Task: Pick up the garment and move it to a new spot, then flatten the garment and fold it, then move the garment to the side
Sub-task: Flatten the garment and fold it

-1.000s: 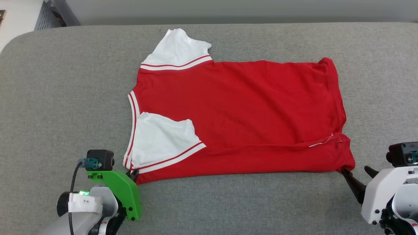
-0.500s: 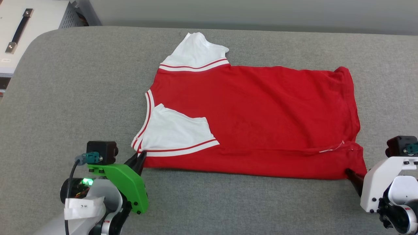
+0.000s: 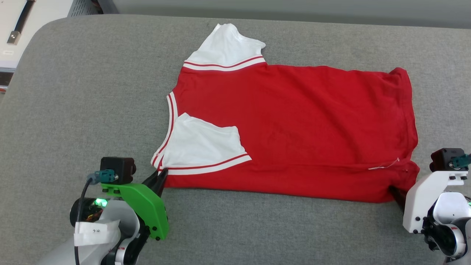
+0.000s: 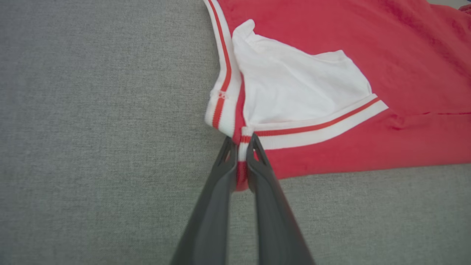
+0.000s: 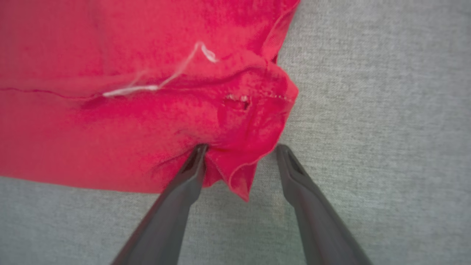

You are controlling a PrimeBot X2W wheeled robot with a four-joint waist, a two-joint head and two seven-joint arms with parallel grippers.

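red garment (image 3: 294,121) lay flat on the grey surface (image 3: 73,92) — left gripper (image 4: 241,147) clamped on its 7 o'clock corner, right gripper (image 5: 241,149) spread wide around the 5 o'clock corner, probably to lift that edge.

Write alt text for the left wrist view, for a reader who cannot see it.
The left gripper is shut on the corner of a red shirt, pinching its striped trim beside a white sleeve folded in over the red. The shirt lies flat on a grey cloth surface.
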